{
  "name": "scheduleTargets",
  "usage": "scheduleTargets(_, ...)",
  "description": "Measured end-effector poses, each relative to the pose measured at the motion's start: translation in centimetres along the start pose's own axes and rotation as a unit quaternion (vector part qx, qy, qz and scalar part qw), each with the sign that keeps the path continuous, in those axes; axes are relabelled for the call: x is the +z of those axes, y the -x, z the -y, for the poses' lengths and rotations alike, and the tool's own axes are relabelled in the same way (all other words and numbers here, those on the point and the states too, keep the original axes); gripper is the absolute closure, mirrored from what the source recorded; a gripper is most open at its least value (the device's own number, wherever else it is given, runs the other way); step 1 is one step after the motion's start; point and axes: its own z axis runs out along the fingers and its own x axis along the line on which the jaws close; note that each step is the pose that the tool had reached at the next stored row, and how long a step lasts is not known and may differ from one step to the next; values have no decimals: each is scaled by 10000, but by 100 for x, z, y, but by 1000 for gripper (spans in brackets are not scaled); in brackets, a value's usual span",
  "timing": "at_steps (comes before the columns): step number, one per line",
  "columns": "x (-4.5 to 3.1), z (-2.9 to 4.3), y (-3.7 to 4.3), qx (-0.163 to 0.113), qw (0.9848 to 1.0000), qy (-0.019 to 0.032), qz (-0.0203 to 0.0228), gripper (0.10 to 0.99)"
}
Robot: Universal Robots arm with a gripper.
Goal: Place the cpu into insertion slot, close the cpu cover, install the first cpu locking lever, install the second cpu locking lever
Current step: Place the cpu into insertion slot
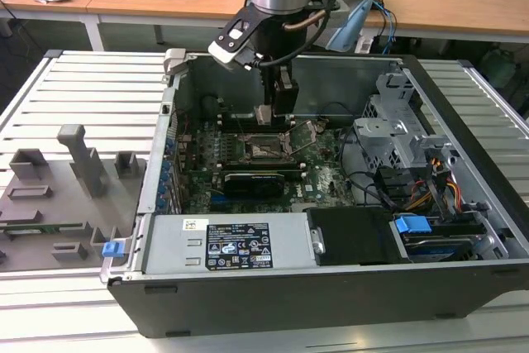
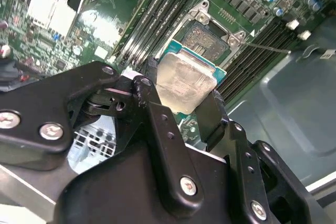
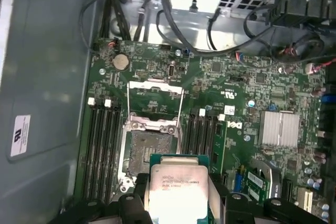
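At the exterior view's left, grey fixtures (image 1: 76,163) sit on the slatted desk (image 1: 91,80). Beside them stands the open case (image 1: 273,299), with a power supply (image 1: 235,244) along its near wall and the green board (image 1: 322,178) on its floor.

The arm comes down over the middle of the case. Its hand (image 1: 274,112) is closed on the cpu (image 1: 264,114), one black finger (image 2: 152,95) on each of two opposite edges. The pale metal top faces the cameras in both wrist views (image 2: 184,83) (image 3: 176,192).

The cpu hangs above the board, close over the slot (image 1: 266,149), and is not seated in it. The slot lies bare and dark in both wrist views (image 2: 207,38) (image 3: 142,148). The cover (image 3: 156,84) is swung open at the slot's right edge in the exterior view. Memory slots (image 3: 102,140) run along both sides of the slot.

At the exterior view's right, a metal drive cage (image 1: 397,130) and bundled cables (image 1: 438,188) occupy that end of the case.
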Motion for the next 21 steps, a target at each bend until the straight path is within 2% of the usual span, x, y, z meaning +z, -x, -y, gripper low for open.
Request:
scheduleTargets(2, 20, 1, 0, 166, 9999, 0, 9, 549)
scheduleTargets(3, 56, 3, -1, 206, 9998, -1, 11, 549)
scheduleTargets(5, 133, 7, -8, 207, 9998, -2, 12, 549)
scheduleTargets(8, 191, 9, -12, 206, 9998, -2, 12, 549)
scheduleTargets(12, 236, 12, -12, 207, 9998, -1, 12, 549)
scheduleTargets(21, 287, 15, -12, 207, 9998, -2, 13, 549)
